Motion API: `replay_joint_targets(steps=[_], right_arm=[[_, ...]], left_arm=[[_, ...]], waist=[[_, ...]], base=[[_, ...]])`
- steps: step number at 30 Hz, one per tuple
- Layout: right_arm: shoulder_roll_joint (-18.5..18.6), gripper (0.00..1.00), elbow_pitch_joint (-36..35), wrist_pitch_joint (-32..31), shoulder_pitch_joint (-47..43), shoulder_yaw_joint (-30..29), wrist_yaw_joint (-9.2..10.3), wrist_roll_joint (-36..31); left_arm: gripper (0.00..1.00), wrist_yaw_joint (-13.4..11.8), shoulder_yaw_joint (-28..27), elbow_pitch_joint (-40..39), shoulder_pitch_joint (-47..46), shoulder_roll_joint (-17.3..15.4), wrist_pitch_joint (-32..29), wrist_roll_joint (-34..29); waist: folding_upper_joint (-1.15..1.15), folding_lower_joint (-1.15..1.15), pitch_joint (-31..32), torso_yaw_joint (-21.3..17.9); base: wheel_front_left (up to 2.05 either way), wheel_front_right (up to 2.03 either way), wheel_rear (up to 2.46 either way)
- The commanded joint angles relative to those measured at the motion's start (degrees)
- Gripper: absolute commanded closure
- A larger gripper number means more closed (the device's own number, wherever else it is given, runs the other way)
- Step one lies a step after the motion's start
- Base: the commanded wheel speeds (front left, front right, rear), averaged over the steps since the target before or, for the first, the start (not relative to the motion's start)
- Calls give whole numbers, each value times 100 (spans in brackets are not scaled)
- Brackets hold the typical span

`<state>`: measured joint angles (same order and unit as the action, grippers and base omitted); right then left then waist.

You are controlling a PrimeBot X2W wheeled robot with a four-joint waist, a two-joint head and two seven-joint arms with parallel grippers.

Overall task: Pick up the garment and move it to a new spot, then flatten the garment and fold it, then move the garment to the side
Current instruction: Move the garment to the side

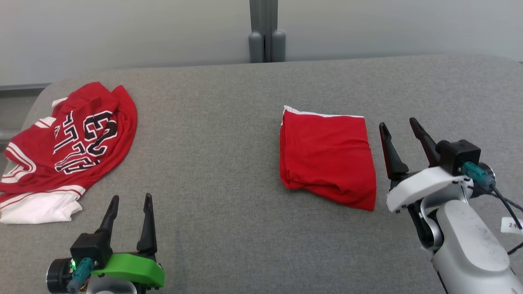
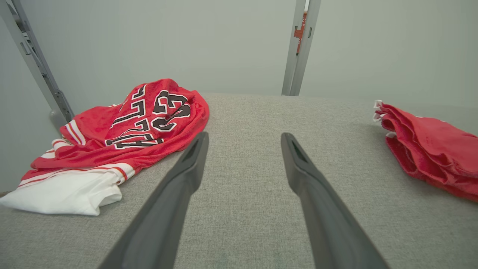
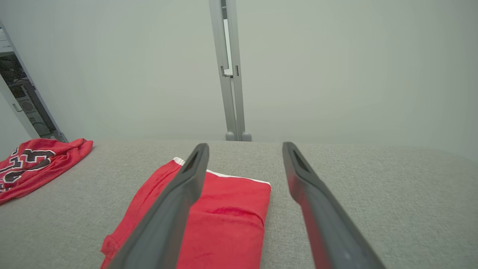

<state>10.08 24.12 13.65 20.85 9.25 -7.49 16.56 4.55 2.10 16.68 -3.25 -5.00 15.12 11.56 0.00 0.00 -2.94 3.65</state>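
- The worktop (image 1: 212,143) is covered in grey cloth, and its far edge meets a pale wall.
- A grey post (image 1: 266,36) stands at the middle of the far edge.
- The folded garment (image 1: 327,155) is plain red and lies flat as a rough rectangle right of the worktop's middle, clear of every edge. A thin white trim runs along its far side, and its near edge is thick with layers.
- The jersey (image 1: 69,147) lies crumpled at the left edge, well apart from the folded garment. It is red with black-and-white lettering facing up and striped trim, and a white part lies at the end nearer the near edge.
- The left claw (image 1: 131,197) is open and holds nothing, its two dark fingers spread over bare cloth at the near edge. It sits just right of the jersey's white part without touching it.
- The right claw (image 1: 397,122) is open and empty, just beside the folded garment's right side. In its wrist view one finger crosses over the red cloth. It does not touch the cloth.
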Motion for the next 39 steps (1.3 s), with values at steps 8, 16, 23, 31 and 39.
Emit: replay_joint_targets(steps=[8, 16, 23, 31, 39], right_arm=[[108, 0, 1392, -145, 954, 158, 0, -69], [-47, 0, 2845, -91, 1426, 150, 0, 153], [-290, 53, 3624, -195, 1527, 289, -1, 547], [-64, 100, 3856, -117, 1831, 657, 6, 847], [542, 100, 3632, -298, 2435, 1447, 5, 721]], left_arm=[[0, 55, 96, 54, -436, 43, 1, 61], [0, 93, 188, 96, -674, 129, 2, 61], [0, 104, 196, 159, -741, 164, 2, 93], [0, 99, 214, 163, -726, 192, 2, 102], [0, 126, 274, -59, -885, 202, 1, 80]], waist=[[0, 0, -658, 374], [0, 0, -950, 499], [0, 0, -990, 505], [0, 0, -954, 513], [0, 0, -1432, 151]], base=[[0, 0, 0], [0, 0, 0], [0, 0, 0], [0, 0, 0], [0, 0, 0]])
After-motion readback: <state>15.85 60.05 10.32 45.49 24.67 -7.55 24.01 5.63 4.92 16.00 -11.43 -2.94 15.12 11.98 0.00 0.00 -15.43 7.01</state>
